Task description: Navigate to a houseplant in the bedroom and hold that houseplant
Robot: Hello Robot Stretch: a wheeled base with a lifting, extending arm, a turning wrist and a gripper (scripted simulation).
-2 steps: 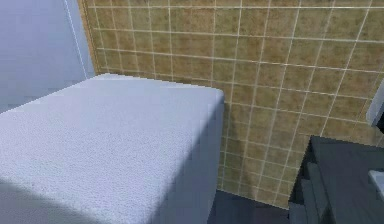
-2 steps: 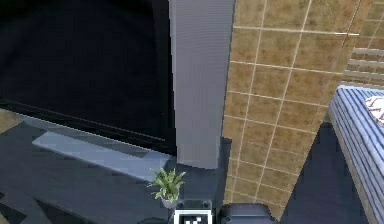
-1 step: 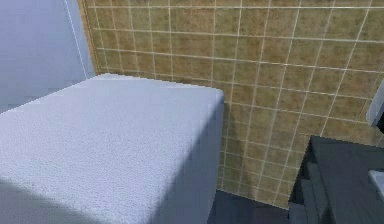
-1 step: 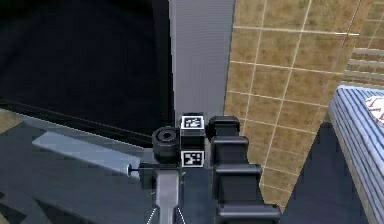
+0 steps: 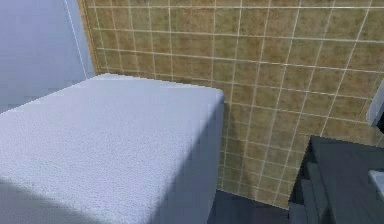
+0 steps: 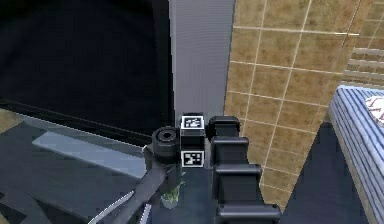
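A small pale-green sprig, seemingly the houseplant (image 6: 172, 190), shows beside the gripper (image 6: 118, 207), left of its fingers (image 6: 135, 192), against a dark surface (image 6: 60, 170). How the fingers stand, and whether they hold it, cannot be told.

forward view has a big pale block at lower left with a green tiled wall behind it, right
Not quite. The tiled wall behind the pale block is tan-brown, not green, as the forward view shows. The block does sit at lower left.
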